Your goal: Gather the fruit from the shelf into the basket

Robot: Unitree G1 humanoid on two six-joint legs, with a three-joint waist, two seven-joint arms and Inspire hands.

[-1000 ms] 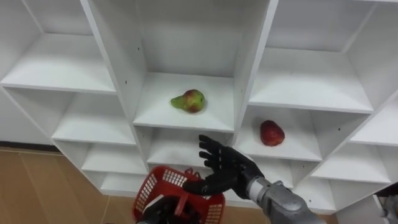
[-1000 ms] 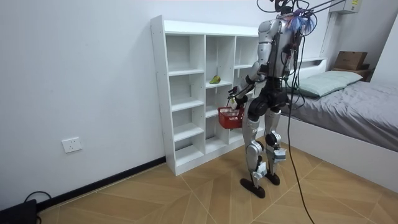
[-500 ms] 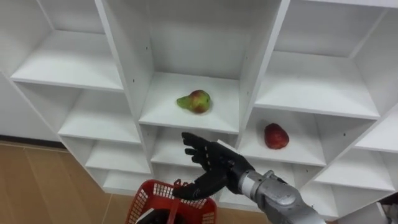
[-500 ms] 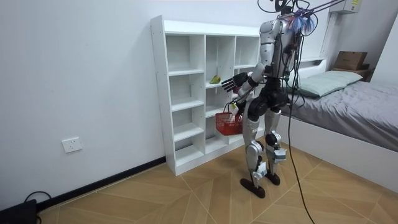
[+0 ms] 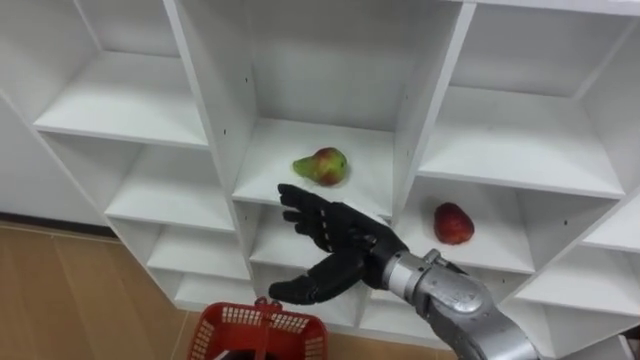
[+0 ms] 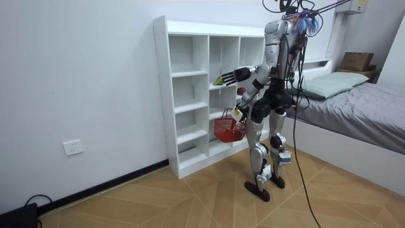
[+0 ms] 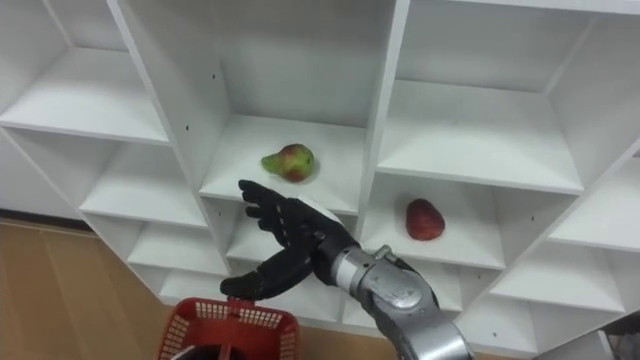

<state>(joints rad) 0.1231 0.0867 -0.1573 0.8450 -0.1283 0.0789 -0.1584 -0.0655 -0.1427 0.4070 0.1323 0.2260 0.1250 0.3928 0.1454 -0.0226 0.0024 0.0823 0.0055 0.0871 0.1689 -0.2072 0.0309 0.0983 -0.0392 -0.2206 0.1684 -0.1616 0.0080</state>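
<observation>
A green-and-red pear point(image 5: 322, 166) lies on the middle shelf of the white closet point(image 5: 216, 120). One compartment to the right and a little lower sits a red fruit point(image 5: 453, 223). My right hand point(image 5: 325, 235) is open with fingers spread, held just below and in front of the pear, not touching it. In the room view that right hand point(image 6: 235, 76) reaches toward the pear point(image 6: 218, 80). A red mesh basket point(image 5: 260, 330) hangs low in front of me, and the room view shows my left hand point(image 6: 239, 113) shut on its handle above the basket point(image 6: 226, 128).
I stand close before the closet point(image 6: 180, 95), whose other compartments hold nothing. A bed point(image 6: 361, 107) lies at the room view's right, to my right. Wooden floor point(image 6: 190, 196) spreads around, and a white upright divider point(image 5: 425, 110) separates the two fruits.
My right hand has risen and reached forward, up to just below the pear. The basket has sunk lower in my left hand. The eye view has shifted slightly.
</observation>
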